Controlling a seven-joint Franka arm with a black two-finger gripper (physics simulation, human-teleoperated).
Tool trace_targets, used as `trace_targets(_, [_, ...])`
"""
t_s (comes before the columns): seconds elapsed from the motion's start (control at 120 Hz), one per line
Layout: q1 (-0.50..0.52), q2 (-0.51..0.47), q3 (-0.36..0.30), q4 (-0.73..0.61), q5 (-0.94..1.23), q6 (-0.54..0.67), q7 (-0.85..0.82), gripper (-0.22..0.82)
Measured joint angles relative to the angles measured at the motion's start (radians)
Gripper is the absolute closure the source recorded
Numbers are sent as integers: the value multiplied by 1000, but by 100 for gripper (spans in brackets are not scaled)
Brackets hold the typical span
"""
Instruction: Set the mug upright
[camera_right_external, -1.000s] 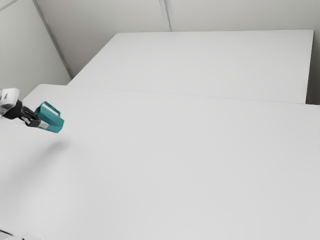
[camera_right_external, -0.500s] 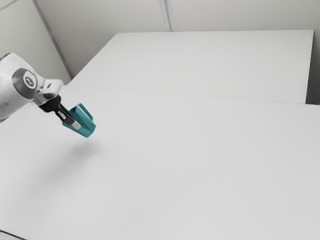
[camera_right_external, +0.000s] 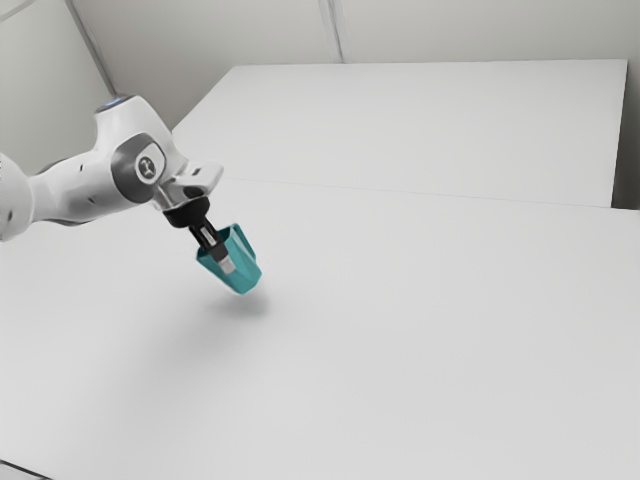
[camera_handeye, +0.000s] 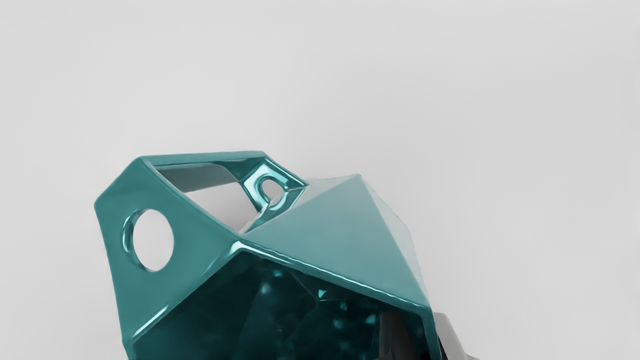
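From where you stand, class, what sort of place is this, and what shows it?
Likely a robotics lab or test room: a robot arm, a teal mug in its gripper, and a plain white table.

A dark finger (camera_handeye: 395, 335) inside the teal mug (camera_handeye: 340, 230) and a grey finger (camera_handeye: 450, 337) outside pinch its rim (camera_handeye: 428, 312).

Plain room: pale walls (camera_right_external: 450, 30), white table (camera_right_external: 420, 340)

mug (camera_right_external: 245, 279): exterior view's left, apparently just above table (camera_right_external: 420, 330) | pincer (camera_right_external: 226, 265): astride mug's wall
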Motion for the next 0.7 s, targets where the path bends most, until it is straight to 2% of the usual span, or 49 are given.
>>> trace_targets(0.167, [-70,-16,-3,0,53,-70,-123,78])
trace_targets(0.267, [-73,-25,-6,-1,66,-104,-186,78])
trace_targets(0.6, [164,42,-18,63,102,-120,-334,78])
trace_targets(0.7, [186,64,-20,80,113,-110,-364,78])
